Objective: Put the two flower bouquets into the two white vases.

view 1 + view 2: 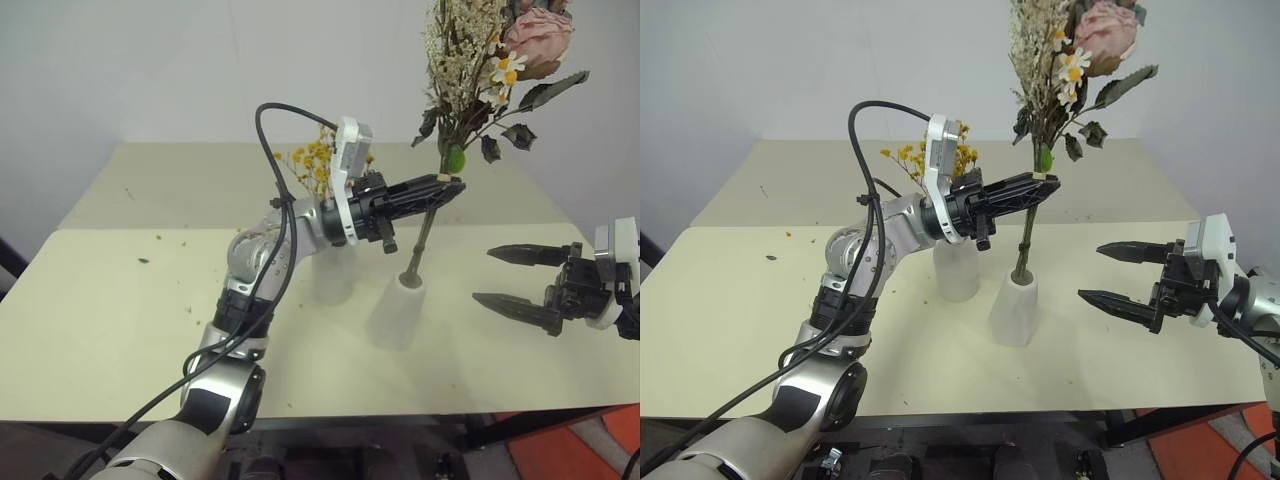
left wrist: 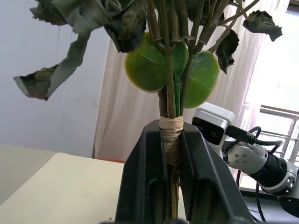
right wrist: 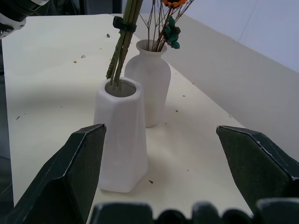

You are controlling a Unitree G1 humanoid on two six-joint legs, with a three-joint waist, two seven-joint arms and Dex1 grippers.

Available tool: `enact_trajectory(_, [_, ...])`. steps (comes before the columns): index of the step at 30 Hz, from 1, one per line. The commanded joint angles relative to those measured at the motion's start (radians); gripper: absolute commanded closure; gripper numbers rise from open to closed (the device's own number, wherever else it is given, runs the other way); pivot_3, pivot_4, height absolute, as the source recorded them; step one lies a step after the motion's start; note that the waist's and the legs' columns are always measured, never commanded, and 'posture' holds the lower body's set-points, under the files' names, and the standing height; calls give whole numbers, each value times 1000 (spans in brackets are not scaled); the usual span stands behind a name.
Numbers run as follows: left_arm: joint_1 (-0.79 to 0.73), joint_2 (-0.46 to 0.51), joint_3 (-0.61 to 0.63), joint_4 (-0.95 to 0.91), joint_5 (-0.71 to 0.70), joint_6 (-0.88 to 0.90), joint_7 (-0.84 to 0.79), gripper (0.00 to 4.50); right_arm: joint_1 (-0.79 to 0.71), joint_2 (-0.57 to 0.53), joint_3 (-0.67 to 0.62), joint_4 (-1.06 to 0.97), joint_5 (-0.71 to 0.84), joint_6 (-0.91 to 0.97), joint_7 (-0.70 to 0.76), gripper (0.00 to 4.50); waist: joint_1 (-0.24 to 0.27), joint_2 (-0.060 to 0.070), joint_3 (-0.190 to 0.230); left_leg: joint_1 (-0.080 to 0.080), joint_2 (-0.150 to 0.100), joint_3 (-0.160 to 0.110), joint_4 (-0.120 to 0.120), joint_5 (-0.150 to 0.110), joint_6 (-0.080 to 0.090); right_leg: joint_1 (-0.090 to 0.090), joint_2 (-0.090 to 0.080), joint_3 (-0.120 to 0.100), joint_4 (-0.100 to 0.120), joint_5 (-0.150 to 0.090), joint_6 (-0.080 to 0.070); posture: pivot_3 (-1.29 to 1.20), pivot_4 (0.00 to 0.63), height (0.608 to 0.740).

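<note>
White ceramic, matte and plain, takes the last stems: the tapered vase (image 1: 1015, 308) stands on the cream table (image 1: 730, 330) with the large bouquet (image 1: 1065, 60) of pink rose, daisies and cream sprigs rising out of its mouth toward one o'clock. The left gripper (image 1: 1040, 186) is clamped on the bound stems, its black fingers (image 2: 140, 186) pressed to either side of the tan wrapping just under two round green leaves, well above the vase rim. In the right wrist view the stem ends (image 3: 117, 70) already sit inside the opening, toward its far left edge.

From the closed jaws, the vase mouth lies toward seven o'clock, straight down the line of the stems, so the bundle's long axis and the way in are almost one; the judgement is that only a short slide along that tilted line, or a plain release, remains. The left arm reaches up from the lower left, elbow bent, forearm nearly level and pointing toward three o'clock across the squat vase (image 1: 958, 268), which already holds the yellow-orange sprigs (image 1: 910, 158).

At three o'clock of the tapered vase, the right gripper (image 1: 1115, 275) hangs apart from it, fingers spread wide and pointed at it, holding nothing. It looks placed to steady the vase if needed.
</note>
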Motion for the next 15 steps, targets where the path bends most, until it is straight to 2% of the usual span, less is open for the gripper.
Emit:
enact_trajectory(1, [-24, -10, -3, -4, 12, -41, -7, 4364, 1, -1, -41, -28, 26, -5, -8, 45, 0, 0, 0, 0, 0, 0, 0, 0, 0, 0, 0, 0, 0, 0, 0, 0, 150, 740])
enact_trajectory(15, [15, -25, -49, 13, 87, -94, -18, 4364, 21, 6, -51, -49, 33, -2, -23, 45, -1, 0, 0, 0, 0, 0, 0, 0, 0, 0, 0, 0, 0, 0, 0, 0, 150, 740])
